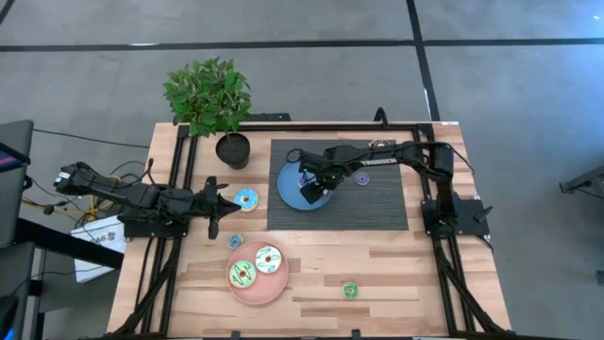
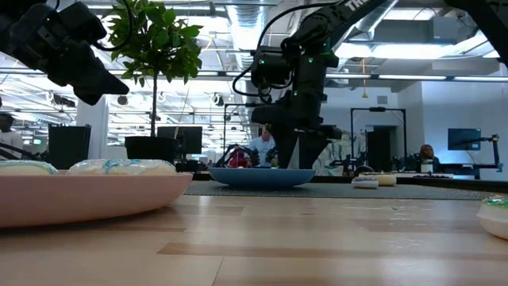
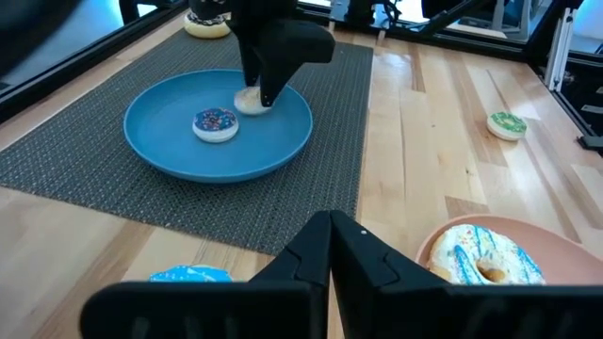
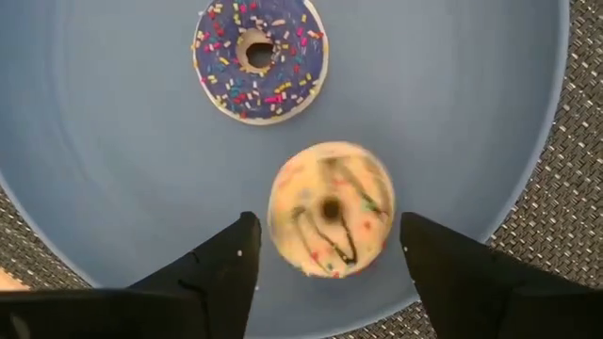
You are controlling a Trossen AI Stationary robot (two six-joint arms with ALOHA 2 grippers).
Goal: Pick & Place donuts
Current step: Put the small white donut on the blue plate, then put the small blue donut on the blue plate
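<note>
Right gripper (image 4: pixel 325 247): held above the blue plate (image 4: pixel 113 188); the two dark fingers (image 4: pixel 212 268) are spread apart with nothing clamped between them.
Cream mini donut (image 4: pixel 330 209): seen in the gap between the right fingers in the right wrist view, lying on the blue plate; contact with the fingers cannot be told. It is iced cream with dark stripes.
Blue mini donut (image 4: pixel 260 58): laid flat on the same plate, just beside the cream one, covered in coloured sprinkles.
Blue plate position: set on the dark woven mat (image 1: pixel 377 203), toward the mat's left end in the high view.
Purple mini donut (image 1: pixel 362 178): laid on the mat, to the right of the blue plate and apart from it.
Left gripper (image 1: pixel 230 204): held over the bare wood of the table (image 1: pixel 396 283) at the left side, pointing toward the light blue donut (image 1: pixel 246 198); its fingers are closed.
Pink plate (image 1: pixel 255 288): placed on the wood in front of the left gripper; the green donut (image 1: pixel 242 274) and the white donut (image 1: pixel 268 260) are carried on it side by side.
Small blue-iced piece (image 1: pixel 235 242): laid on the wood between the light blue donut and the pink plate.
Green mini donut (image 1: pixel 350 290): laid alone on the wood, well to the right of the pink plate.
Potted plant (image 1: pixel 212 104): stood at the far left corner of the table.
</note>
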